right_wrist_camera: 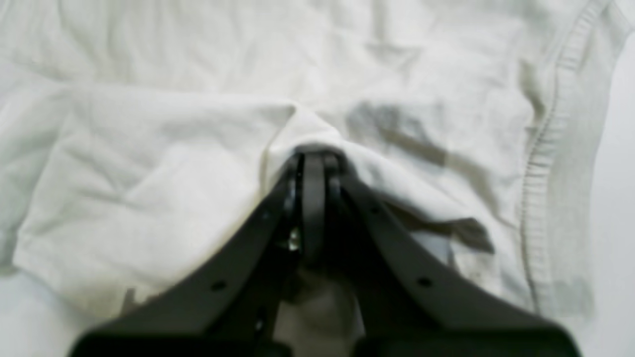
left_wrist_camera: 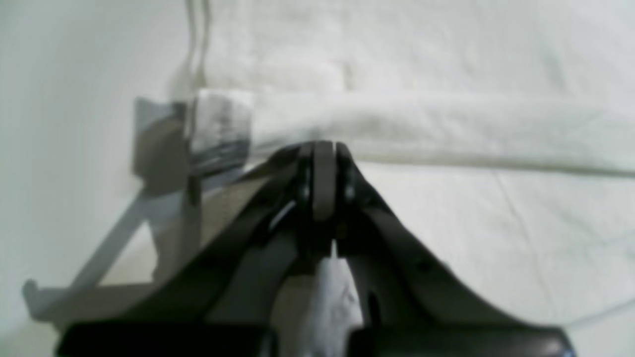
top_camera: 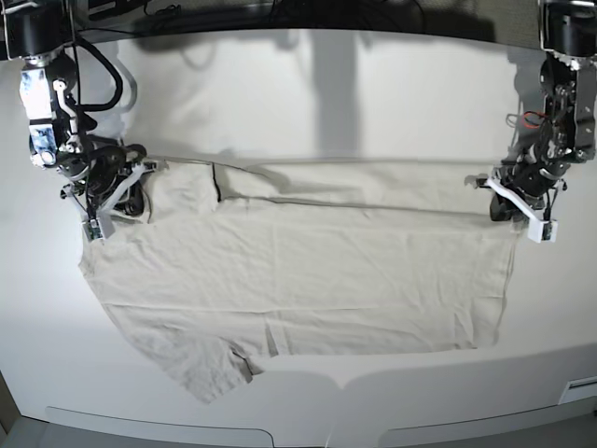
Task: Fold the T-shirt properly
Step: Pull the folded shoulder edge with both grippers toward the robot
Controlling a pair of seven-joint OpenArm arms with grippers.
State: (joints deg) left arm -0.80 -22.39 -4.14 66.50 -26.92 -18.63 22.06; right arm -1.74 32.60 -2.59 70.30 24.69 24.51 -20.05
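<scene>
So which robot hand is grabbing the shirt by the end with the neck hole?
The right gripper, at the left of the base view. It pinches the T-shirt beside the collar and sleeve; the left gripper pinches the plain hem end.

Colours on view: pale cloth, white surface, dark machinery.

T-shirt (top_camera: 308,271): plain off-white to pale beige all over, no print or pattern; ribbed band along one edge in the same shade, darker grey shadowing in the folds. Table (top_camera: 373,103): flat matt white, crossed by soft grey shadows near the far edge. Left gripper (left_wrist_camera: 320,148) and right gripper (right_wrist_camera: 315,156): black fingers; seen from the base view, the arms are black with white fittings and some bare silver metal.
</scene>
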